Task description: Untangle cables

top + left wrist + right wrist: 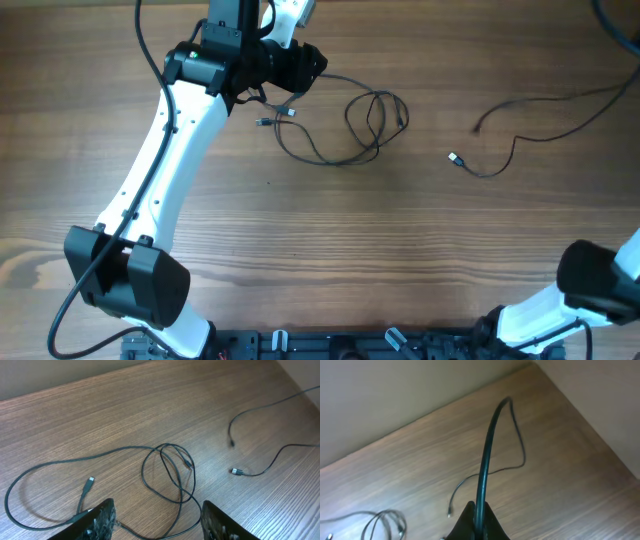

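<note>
A tangle of thin black cables lies in loops at the table's far middle, with small plug ends to its left. In the left wrist view the loops sit just ahead of my left gripper. It is open, and cable strands run across the wood between its fingers without being gripped. Another cable lies apart on the right, its silvery plug on the wood. My right gripper is shut on a black cable that arches up and away from it.
The left arm reaches diagonally from the near left corner to the far middle. Part of the right arm shows at the near right corner. A pale wall borders the table's far edge.
</note>
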You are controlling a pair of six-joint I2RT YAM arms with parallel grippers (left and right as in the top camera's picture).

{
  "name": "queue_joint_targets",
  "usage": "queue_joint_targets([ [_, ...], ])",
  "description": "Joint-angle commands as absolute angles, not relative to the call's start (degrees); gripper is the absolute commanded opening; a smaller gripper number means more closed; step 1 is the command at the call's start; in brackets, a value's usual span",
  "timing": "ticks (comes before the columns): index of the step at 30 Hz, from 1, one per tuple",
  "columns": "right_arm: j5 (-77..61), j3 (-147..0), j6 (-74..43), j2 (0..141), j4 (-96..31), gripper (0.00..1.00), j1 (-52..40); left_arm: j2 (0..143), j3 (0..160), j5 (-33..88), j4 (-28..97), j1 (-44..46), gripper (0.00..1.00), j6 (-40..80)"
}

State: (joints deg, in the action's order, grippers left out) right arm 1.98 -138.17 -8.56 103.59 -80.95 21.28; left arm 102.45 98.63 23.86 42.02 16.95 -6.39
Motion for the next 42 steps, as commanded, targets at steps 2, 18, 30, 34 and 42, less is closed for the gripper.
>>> queue_joint_targets([
  [2,1.87,-138.85,-11.20,107.94,-80.18,0.04,24.95,102.45,98.45,24.56,41.98,17.26,0.57,-7.27],
  [18,0.34,-138.85,-13.50,116.25,-78.78,0.04,35.31,102.45,98.45,24.56,42.24,17.37,0.57,-7.27],
  [30,0.32,-138.85,-11.38,122.23,-63.24,0.04,35.22,102.45,98.45,24.36,42.26,17.43,0.57,-8.62],
  [34,-0.10,-138.85,-9.34,122.43,-54.13,0.04,35.20,102.45,98.45,24.34,41.60,17.43,0.57,-8.75],
  [42,-1.45,-138.85,-6.13,123.44,-39.77,0.04,35.09,102.45,98.45,24.36,41.08,17.43,0.56,-8.51],
])
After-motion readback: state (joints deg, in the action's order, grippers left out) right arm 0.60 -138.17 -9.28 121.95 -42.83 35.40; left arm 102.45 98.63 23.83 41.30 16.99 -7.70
